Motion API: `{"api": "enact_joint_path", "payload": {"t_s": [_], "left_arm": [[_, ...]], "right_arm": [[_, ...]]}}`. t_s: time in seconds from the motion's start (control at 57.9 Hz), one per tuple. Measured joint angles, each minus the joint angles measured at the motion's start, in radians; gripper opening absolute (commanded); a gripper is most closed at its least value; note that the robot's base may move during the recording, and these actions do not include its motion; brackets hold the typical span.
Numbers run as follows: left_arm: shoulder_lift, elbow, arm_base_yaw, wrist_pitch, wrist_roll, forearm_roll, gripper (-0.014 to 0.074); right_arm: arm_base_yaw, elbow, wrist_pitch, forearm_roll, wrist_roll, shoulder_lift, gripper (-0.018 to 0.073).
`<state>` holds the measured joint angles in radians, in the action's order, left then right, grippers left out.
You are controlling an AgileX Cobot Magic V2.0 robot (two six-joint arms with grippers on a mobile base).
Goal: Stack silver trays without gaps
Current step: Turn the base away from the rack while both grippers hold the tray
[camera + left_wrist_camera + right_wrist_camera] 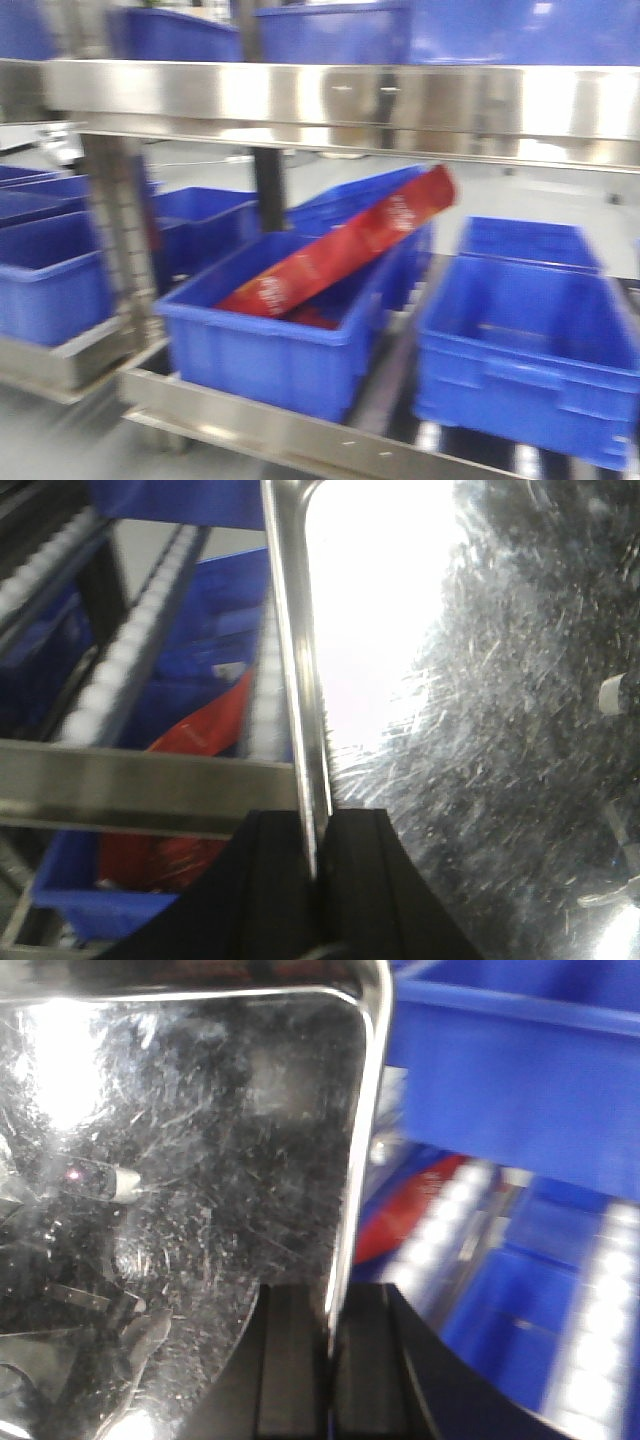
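Although the front view takes in the steel rail (pixel 320 100), the blue bins (pixel 520 340) below it and a red packet (pixel 340 250) leaning out of the middle bin, it shows neither arm nor anything the task is about. No stack can be found there.

From the left wrist view, the left gripper (pixel 315 848) is pinched narrow on the thin rim of a tray (pixel 500 740), its black fingers (pixel 265 880) touching the rim from either side. The tray's scratched, glaring face fills the right of the picture, and it hangs above the rollers (pixel 130 650) and the bin with the packet.

From the right wrist view, the right gripper (pixel 330 1335) is likewise closed down on a tray rim, with the scratched face spreading to the left and bins to the right. I judge it to be the same tray, held at opposite edges, though no single picture proves that.

As for progress, a tray is lifted and firmly held, which looks like the carrying step. No second tray appears in any view, so setting down, squaring up and seating flush are not yet done, as far as can be seen.
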<state>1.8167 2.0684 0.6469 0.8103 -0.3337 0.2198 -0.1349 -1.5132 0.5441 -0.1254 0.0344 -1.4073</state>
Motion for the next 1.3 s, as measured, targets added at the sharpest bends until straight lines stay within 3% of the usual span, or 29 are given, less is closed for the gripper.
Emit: {"api": "enact_joint_path", "payload": {"t_s": [1.296], "left_arm": [[0.0,0.0,0.0,-0.001,0.0,0.0,-0.0017]], "right_arm": [[0.0,0.0,-0.002,0.0,0.0,0.0,-0.0081]]}}
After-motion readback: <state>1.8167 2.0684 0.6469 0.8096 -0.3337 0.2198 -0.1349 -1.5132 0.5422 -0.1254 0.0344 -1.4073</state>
